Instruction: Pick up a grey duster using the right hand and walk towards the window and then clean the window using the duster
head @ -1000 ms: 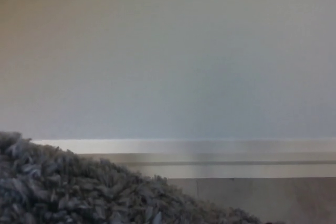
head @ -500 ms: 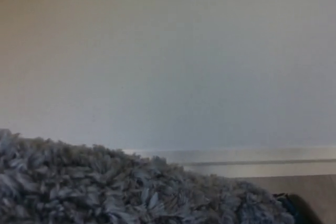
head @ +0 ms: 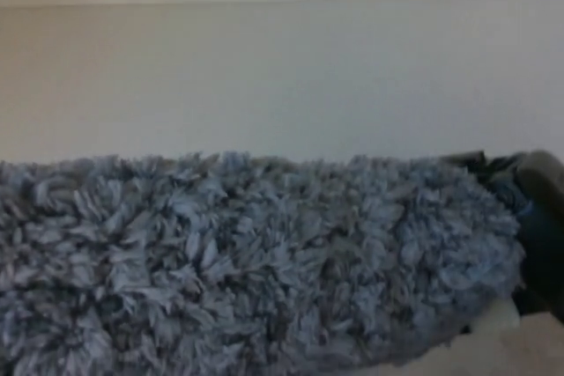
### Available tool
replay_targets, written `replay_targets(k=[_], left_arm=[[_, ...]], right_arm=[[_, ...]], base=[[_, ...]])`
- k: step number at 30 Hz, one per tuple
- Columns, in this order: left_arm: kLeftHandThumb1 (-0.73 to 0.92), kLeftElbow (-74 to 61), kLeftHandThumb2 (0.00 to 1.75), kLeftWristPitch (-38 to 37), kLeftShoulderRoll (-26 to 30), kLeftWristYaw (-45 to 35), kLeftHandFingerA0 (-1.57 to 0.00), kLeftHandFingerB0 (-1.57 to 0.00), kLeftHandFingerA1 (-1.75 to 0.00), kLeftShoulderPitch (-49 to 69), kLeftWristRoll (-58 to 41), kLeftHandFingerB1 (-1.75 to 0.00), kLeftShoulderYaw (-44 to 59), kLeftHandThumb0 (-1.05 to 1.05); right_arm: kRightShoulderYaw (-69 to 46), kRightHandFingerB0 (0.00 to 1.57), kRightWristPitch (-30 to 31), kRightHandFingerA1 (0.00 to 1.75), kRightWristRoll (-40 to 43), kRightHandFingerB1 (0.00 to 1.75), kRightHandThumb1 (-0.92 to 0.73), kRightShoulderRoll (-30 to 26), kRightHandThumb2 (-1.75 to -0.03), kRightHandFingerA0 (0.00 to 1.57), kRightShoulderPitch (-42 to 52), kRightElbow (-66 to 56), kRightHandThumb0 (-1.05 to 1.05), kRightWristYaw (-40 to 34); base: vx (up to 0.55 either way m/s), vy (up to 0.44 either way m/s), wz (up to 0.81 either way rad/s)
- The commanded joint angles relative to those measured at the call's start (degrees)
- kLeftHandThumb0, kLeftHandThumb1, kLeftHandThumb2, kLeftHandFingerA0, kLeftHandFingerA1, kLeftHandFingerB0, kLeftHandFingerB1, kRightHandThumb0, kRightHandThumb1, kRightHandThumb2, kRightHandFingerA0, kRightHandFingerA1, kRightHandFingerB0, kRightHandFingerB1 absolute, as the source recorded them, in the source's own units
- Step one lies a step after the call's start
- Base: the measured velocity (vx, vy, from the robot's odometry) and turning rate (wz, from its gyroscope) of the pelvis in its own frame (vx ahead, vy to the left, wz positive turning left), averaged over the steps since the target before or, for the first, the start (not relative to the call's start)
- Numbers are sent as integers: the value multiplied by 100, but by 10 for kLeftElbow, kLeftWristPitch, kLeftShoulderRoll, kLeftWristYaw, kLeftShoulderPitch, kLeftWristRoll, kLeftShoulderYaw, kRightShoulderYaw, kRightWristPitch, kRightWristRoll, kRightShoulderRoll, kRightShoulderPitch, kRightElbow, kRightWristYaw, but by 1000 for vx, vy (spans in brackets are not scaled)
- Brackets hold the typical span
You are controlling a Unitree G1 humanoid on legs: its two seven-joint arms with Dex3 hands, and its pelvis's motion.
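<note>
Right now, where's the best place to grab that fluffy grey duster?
Hold the grey duster at its right end, coming in from the right. The fluffy head spreads across to the left edge, and it narrows only on the right, where a dark part shows, too blurred to identify. The soft pile gives nothing firm to hold.

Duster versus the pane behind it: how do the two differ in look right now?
The grey duster is shaggy, with tufted fibres; the window pane is smooth and featureless. The duster is darker, a mottled blue-grey; the pane is pale and even. The duster fills the lower half of the view, the pane the upper half. Both stretch across nearly the full width. At the right edge, a dark shape is probably the right hand; its grip is unclear.
</note>
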Motion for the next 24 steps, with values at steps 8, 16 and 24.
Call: replay_targets(k=[8, 16, 24], left_arm=[[75, -27, 80, -18, -1, -36, -78, -74, -107, 12, -26, -84, 16, 2], [73, -9, 70, -7, 2, -9, -78, -75, -100, 6, -20, -78, 15, -4], [68, 4, 75, -2, 14, -12, -91, -82, -99, 5, -9, -80, 7, 3]], right_arm=[[-15, 94, 155, 172, -65, 119, -37, -27, -125, 100, -226, 82, -31, 74], [20, 86, 109, 171, -155, 117, -52, -87, -104, 96, -350, 441, -21, 4], [27, 78, 87, 132, -147, 84, -55, -93, -107, 120, -414, 659, -30, -47]], base=[[0, 0, 0], [0, 0, 0], [0, 0, 0]])
